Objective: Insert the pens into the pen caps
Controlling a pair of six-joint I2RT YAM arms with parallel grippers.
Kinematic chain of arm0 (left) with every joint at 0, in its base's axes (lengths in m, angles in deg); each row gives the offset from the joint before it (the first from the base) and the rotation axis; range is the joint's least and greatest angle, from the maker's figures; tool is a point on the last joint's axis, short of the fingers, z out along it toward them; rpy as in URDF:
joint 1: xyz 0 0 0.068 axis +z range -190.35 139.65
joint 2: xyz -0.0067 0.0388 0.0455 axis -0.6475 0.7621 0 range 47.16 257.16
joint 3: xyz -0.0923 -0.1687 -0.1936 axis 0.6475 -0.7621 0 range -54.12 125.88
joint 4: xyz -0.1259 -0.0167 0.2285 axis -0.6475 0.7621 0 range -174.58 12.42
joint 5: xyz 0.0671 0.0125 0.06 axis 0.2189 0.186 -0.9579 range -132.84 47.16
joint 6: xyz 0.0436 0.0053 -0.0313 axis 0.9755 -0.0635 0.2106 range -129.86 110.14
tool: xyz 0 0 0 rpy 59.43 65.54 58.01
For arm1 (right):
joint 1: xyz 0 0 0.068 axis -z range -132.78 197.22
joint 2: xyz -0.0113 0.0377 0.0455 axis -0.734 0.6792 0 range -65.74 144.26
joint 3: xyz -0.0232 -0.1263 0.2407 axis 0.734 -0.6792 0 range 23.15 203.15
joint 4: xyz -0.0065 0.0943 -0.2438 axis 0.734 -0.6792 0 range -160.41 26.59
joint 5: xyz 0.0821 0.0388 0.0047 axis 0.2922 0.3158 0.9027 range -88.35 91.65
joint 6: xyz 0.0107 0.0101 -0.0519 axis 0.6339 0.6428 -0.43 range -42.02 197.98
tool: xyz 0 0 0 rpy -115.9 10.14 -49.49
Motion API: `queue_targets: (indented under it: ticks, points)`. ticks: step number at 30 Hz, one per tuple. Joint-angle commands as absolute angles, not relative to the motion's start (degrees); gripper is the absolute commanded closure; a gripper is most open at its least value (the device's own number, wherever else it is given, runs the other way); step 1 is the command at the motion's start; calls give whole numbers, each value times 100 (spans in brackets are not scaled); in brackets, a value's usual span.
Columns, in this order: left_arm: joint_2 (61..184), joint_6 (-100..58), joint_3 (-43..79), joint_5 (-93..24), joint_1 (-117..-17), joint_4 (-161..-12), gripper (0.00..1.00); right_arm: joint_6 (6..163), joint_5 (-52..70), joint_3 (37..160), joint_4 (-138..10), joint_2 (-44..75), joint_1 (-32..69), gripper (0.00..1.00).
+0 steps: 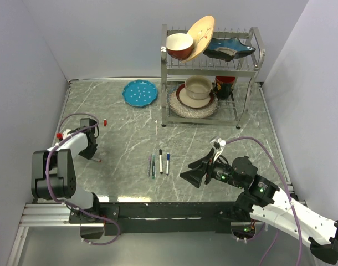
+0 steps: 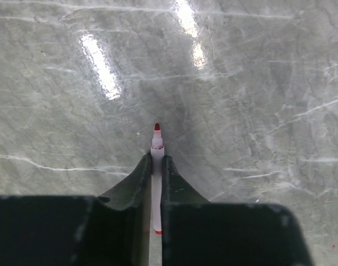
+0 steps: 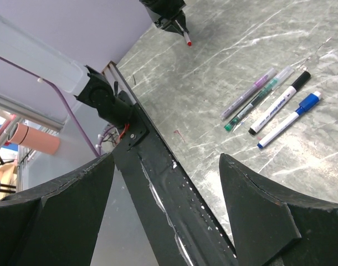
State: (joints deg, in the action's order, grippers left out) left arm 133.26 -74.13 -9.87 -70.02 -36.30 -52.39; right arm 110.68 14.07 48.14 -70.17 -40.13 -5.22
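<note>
My left gripper (image 2: 156,158) is shut on a white-barrelled red pen (image 2: 157,145), with its uncapped red tip sticking out of the jaws. In the top view this gripper (image 1: 93,155) is at the left, and a small red cap (image 1: 104,121) lies beyond it. Several pens lie side by side mid-table: a purplish one (image 3: 249,94), a green one (image 3: 256,103), a black one (image 3: 280,108) and a blue one (image 3: 288,120). The black and blue pens have caps on. My right gripper (image 3: 168,160) is open and empty, just right of the row (image 1: 192,170).
A dish rack (image 1: 247,72) with bowls and plates stands at the back right. A blue plate (image 1: 140,92) lies at the back middle. The black base rail (image 3: 158,183) runs along the table's near edge, under my right gripper.
</note>
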Motion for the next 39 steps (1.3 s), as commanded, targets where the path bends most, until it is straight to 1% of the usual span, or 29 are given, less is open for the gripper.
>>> queue_targets:
  ticks: [1,2,5,10,12,15,19,22,24,26,28,30,36,37,39]
  points:
    - [13478,-7500,-1280,-6465,-3604,-5689,97,11005,1386,5004,-6903,-3920,-507,16]
    - [13426,-7464,-1307,-6342,-3604,-5724,99,11006,1404,5004,-6886,-3893,-507,16]
    - [13260,-7227,-1430,-6061,-3622,-6031,99,11058,1631,4969,-6754,-3788,-499,16]
    - [12732,-6561,-1886,-4901,-3841,-6883,99,11260,1782,4873,-6412,-3481,-516,16]
    - [12346,-6375,-2062,-4532,-3981,-7226,99,11278,1773,4925,-6358,-3332,-507,16]
    - [11643,-6234,-2282,-4355,-4394,-7552,99,11287,1782,5021,-6349,-3060,-516,15]
    - [10468,-5909,-2528,-3635,-5132,-8079,99,11322,1817,5180,-5990,-2558,-507,15]
    - [9738,-6004,-2835,-3082,-5651,-8746,99,11366,2027,5241,-5568,-2049,-516,15]
    - [9498,-6242,-3082,-2993,-5940,-9106,99,11418,2168,5268,-5155,-1636,-507,18]
    - [9321,-6373,-3248,-2642,-6091,-9370,99,11410,2335,5373,-4848,-1198,-516,21]
    - [9269,-6497,-3398,-2239,-6372,-9862,99,11471,2414,5461,-4715,-941,-516,22]
    - [9216,-6664,-3486,-2079,-6678,-10344,99,11611,2415,5505,-4426,-677,-542,23]
    - [8558,-6866,-3724,-2394,-7207,-10953,99,11753,2275,5900,-4003,-9,-700,28]
    - [8504,-6884,-3768,-2421,-7234,-11084,99,11770,2222,5944,-3968,174,-762,32]
    - [8364,-6963,-3829,-2395,-7260,-11234,99,11788,2107,6129,-3915,369,-823,36]
